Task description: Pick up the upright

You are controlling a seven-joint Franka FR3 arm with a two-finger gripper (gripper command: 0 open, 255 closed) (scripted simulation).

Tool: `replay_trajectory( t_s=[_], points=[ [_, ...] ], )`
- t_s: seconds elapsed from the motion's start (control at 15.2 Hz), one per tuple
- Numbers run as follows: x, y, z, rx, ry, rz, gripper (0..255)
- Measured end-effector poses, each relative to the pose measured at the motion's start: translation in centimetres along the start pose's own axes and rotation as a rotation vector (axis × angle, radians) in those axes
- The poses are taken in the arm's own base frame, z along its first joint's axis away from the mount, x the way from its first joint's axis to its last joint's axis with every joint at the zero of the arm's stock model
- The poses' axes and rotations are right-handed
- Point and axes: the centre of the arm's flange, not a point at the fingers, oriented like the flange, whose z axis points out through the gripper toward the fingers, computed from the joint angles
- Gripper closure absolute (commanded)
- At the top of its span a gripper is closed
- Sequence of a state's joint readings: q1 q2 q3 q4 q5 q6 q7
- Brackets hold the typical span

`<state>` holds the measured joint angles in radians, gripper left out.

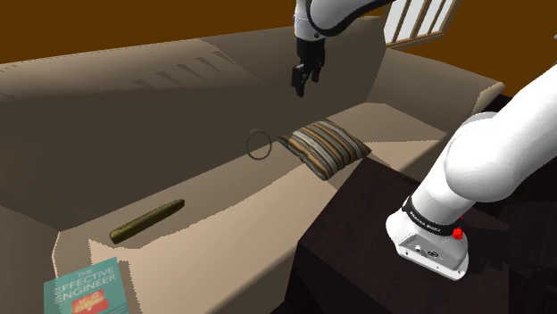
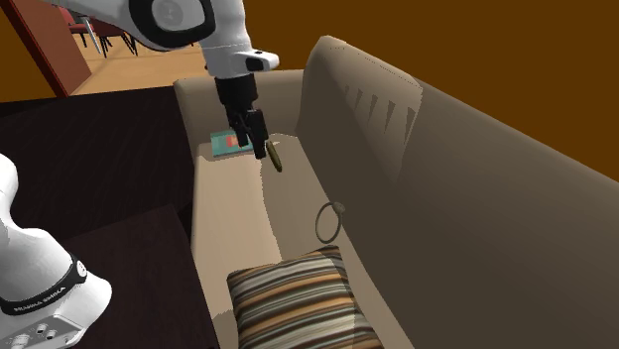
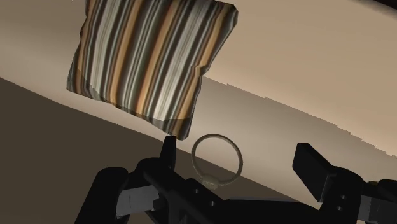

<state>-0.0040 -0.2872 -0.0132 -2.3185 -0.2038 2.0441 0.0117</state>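
Standing on its edge on the seat of the beige upholstered sofa [image 1: 201,183], the thin dull-bronze ring [image 3: 212,182] is just beside a corner of the brown-and-cream striped square cushion [image 1: 323,147], close to the foot of the backrest. It looks light, stiff and smooth, and balanced on so narrow a rim that a nudge would likely tip or roll it on the soft seat. The surest hold is probably across its two flat faces, near the upper arc, with the jaws coming straight down. The all-black two-finger gripper [image 1: 302,87] hangs above it, jaws spread wide and touching nothing; in the wrist view the ring lies between them, nearer one finger. Well apart along the seat lie an olive-brown slender stick [image 1: 147,221] and a teal paperback book [image 1: 85,290].
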Motion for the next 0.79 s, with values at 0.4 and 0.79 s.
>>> replay_trajectory(
  t_s=[0.4,0.79],
  points=[
    [5.6,-0.8,5.9,-0.039,-0.015,-0.065,0],
    [11.4,-1.7,11.6,-0.079,-0.030,-0.129,0]
  ],
)
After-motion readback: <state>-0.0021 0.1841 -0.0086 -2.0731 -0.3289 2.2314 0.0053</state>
